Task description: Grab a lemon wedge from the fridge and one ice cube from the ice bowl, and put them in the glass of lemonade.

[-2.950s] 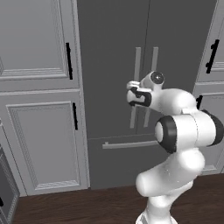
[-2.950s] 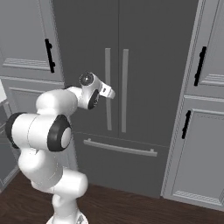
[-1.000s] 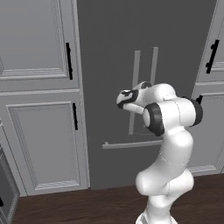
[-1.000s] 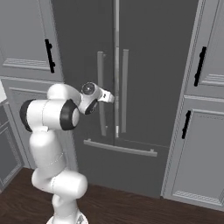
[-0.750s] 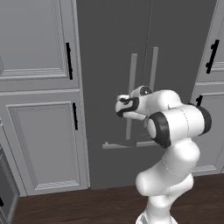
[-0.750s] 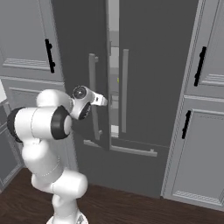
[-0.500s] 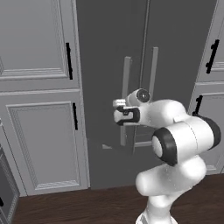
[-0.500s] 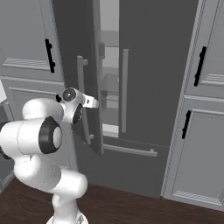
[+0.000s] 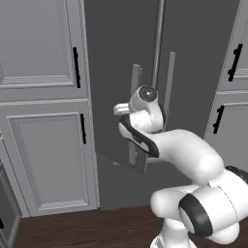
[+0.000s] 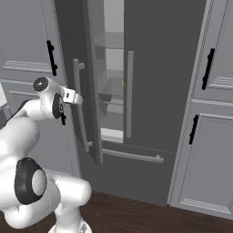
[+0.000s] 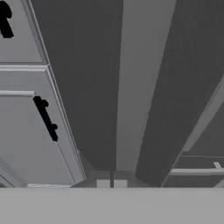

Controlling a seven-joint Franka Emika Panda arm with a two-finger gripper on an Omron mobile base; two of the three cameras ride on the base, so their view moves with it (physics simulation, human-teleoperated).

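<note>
The dark grey fridge (image 10: 154,68) has its left door (image 10: 93,91) swung partly open. Pale shelves show inside, with a tiny yellow speck (image 10: 123,83) on one, likely the lemon wedge. My gripper (image 10: 78,97) is shut, its tips right by the left door's long pale handle (image 10: 78,118) with nothing between them. The left base view has the hand (image 9: 127,109) in front of that handle (image 9: 135,82). In the hand view the handle (image 11: 131,87) runs up from my closed fingertips (image 11: 103,184). The ice bowl and the glass of lemonade are out of view.
Light grey panelled cabinets (image 9: 38,48) with short black handles (image 9: 76,68) flank the fridge on the left, and more stand on the right (image 10: 214,136). The fridge's lower drawer handle (image 10: 132,157) sits below the doors. Dark wood floor (image 9: 72,232) lies in front.
The fridge's left door has swung further open as my hand pulled back and left. The gripper jaws, which were held apart around the handle, have closed.
</note>
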